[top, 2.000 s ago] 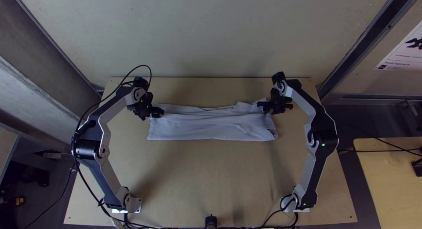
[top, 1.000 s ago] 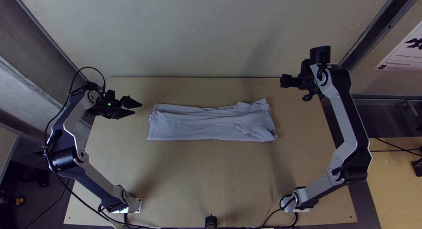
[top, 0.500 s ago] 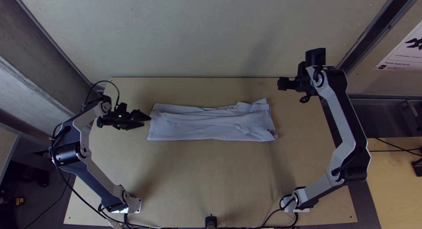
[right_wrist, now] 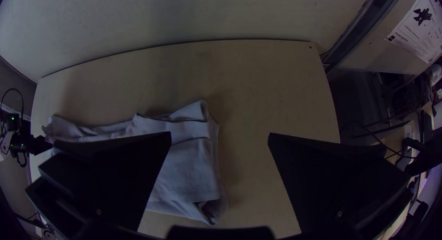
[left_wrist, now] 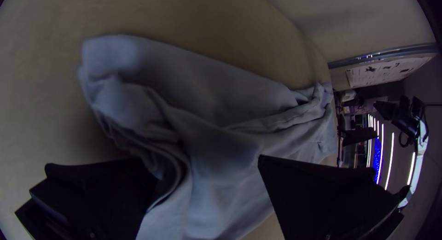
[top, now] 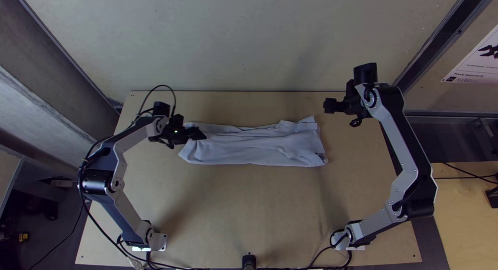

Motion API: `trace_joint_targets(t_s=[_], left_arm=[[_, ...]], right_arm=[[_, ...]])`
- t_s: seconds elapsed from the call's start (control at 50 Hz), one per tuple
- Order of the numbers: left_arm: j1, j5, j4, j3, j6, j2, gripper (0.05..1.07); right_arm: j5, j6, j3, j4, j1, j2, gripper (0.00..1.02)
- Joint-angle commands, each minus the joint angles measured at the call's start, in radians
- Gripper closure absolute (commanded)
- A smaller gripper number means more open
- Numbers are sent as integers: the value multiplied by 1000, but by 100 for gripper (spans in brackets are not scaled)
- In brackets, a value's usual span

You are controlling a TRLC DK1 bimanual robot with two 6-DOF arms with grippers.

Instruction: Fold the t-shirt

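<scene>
From here I see the left gripper wide open, one end of the t-shirt rumpled between its fingers, the cloth a long folded strip across the table, then the right gripper, wide open and empty, beyond its other end.

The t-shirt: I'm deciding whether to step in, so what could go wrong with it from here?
The left tool has its fingers apart at one end of the t-shirt, where the layers lie loose and rumpled; closing there might catch only some of them and open the fold.

The right tool is off the cloth, so a pull from the left could drag or twist the whole strip.

The creases along the strip could end up pressed into the next fold.
</scene>
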Motion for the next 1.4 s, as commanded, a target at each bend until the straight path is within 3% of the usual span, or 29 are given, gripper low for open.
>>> trace_joint_targets(t_s=[0.0,0.1,0.16,0.2,0.28,0.48,0.68,1.1,1.38], left_arm=[[-74,-50,-11,-2,-70,84,9],[-114,-109,-6,35,-102,106,10],[-131,-155,-11,52,-124,114,19],[-138,-175,-14,55,-132,114,40],[-143,-232,-14,58,-144,114,105],[-94,-287,-68,51,-132,64,104],[57,-375,-118,61,-38,-21,104],[451,-623,-214,190,396,-81,104],[429,-841,-206,199,569,-207,104]], right_arm=[[9,2,-35,-6,7,-42,6],[9,8,-67,3,7,-53,6],[9,10,-87,12,10,-60,6],[11,11,-100,15,14,-65,6],[15,13,-126,34,23,-74,6],[15,33,-144,52,37,-76,6],[20,54,-161,72,63,-76,6],[43,82,-186,92,86,-74,6],[51,83,-184,103,86,-71,6]])
